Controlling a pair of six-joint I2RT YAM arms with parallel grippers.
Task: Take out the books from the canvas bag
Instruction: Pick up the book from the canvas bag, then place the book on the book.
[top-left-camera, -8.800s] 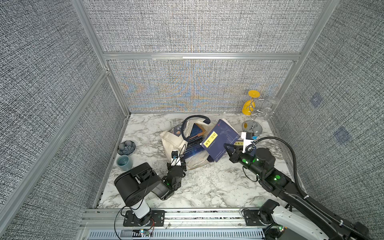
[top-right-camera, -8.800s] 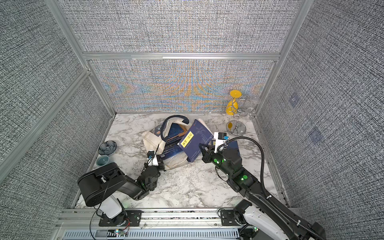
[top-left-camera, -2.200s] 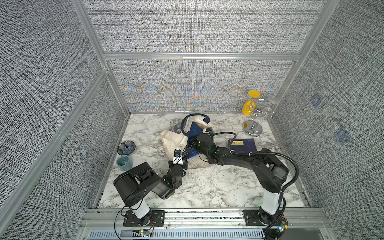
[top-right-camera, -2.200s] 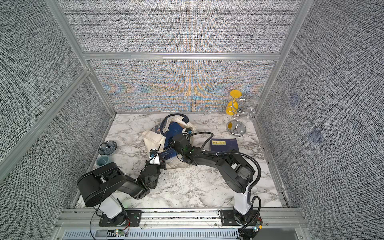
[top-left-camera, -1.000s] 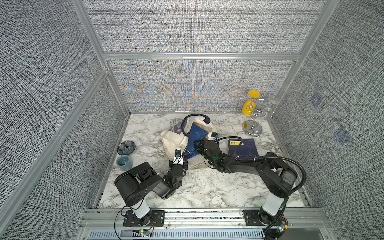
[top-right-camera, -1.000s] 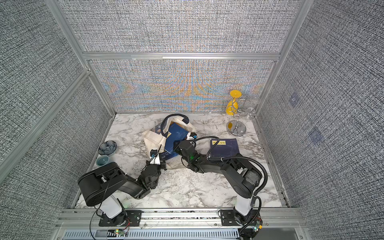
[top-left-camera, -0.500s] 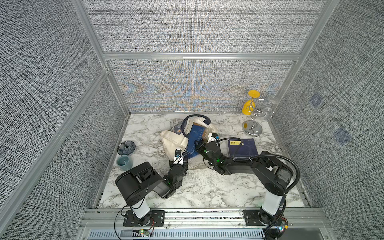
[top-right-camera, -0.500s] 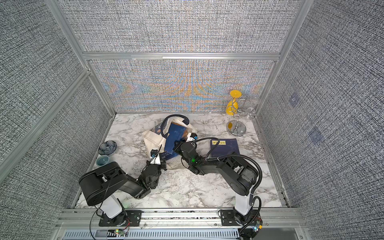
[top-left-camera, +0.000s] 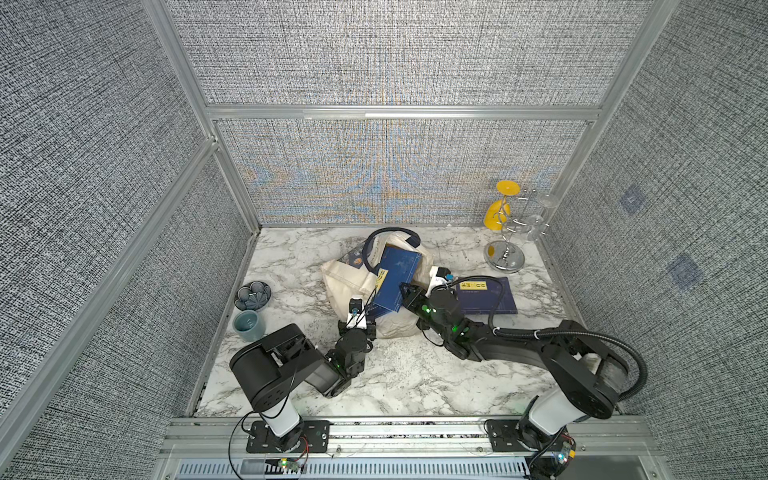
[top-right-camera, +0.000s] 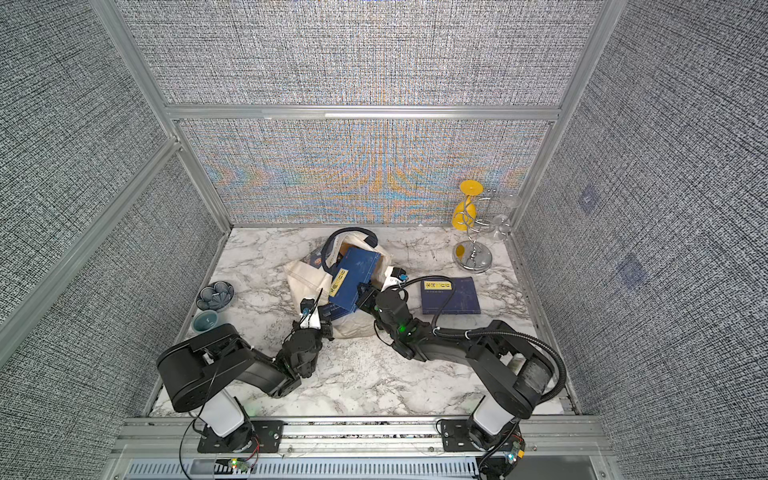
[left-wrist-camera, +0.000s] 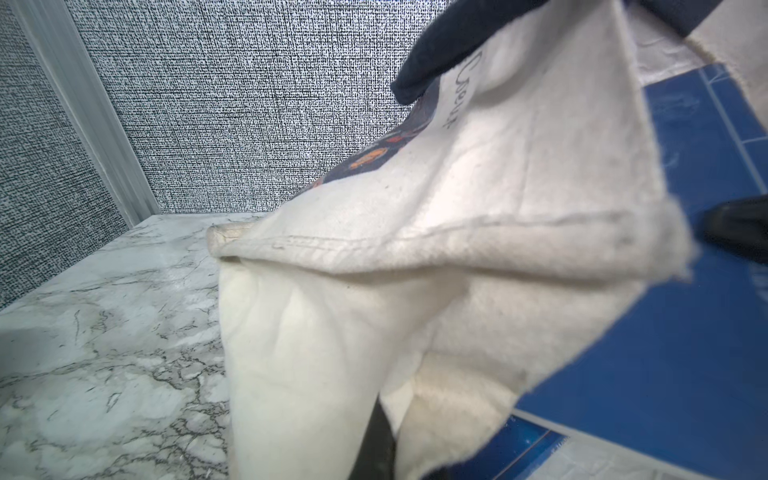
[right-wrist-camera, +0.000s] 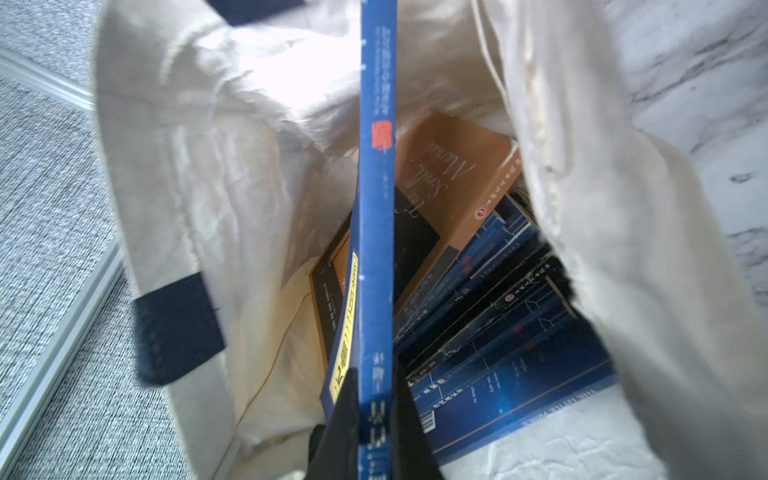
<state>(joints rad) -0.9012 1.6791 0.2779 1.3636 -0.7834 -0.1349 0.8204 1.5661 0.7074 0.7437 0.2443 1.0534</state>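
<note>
Newly closed, the right gripper (top-left-camera: 405, 291) grips the lower spine of a thin, stiff, probably light book (top-left-camera: 395, 276) half out of the limp canvas bag (top-left-camera: 345, 282), whose rim the left gripper (top-left-camera: 365, 323) pinches

Left arm (top-left-camera: 266, 365) and right arm (top-left-camera: 511, 353) are black, on white columns (top-left-camera: 279, 415) and black plates (top-left-camera: 318, 436) bolted to the rail (top-left-camera: 407, 430); the right carries a ribbed hose (top-left-camera: 640, 374).

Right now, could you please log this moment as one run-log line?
left fingers: shut on bag | right fingers: shut on blue book, partly inside bag | another book: flat on table
</note>
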